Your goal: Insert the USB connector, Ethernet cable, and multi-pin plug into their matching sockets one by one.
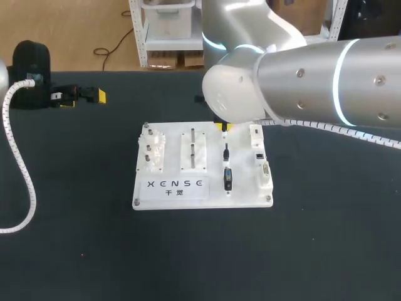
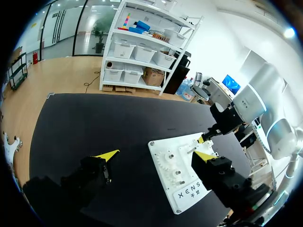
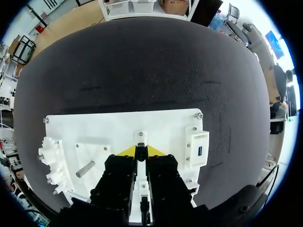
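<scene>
Right claw clamped on USB plug at board's far edge. Left claw apart, off-board. Seemingly none socketed yet.

We count one white board, two arms, left arm and right arm, and two grippers, left gripper and right gripper. On the board: one gear block, one peg block, three sockets, and three plugs. Two black plugs lie free; the third plug is pinched by the right gripper.
</scene>
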{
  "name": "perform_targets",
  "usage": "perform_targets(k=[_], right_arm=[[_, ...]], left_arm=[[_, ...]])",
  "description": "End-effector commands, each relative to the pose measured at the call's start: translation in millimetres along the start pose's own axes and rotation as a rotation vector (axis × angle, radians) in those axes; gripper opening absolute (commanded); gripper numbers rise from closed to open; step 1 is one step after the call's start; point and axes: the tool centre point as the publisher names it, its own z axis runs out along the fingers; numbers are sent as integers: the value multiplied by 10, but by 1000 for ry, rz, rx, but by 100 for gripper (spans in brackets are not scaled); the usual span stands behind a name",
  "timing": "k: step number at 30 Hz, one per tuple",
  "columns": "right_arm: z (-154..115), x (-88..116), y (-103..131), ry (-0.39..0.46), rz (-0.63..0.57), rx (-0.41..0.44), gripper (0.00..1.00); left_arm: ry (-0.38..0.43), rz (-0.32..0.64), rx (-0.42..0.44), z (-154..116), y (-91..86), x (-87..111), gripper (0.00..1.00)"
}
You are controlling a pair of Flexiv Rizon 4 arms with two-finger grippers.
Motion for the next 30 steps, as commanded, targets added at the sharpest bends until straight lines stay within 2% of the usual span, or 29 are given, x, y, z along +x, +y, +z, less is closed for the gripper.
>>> perform_targets(k=[1,15,30], right_arm=[[0,38,-21,-11,-1,0,0],[-56,59,-65,-46,-1,0,0],[-325,-21,-63,-99,-6,-33,0]], left_arm=[[0,0,0,0,0,0,100],[0,0,0,0,0,0,100],[0,0,0,0,0,0,100]])
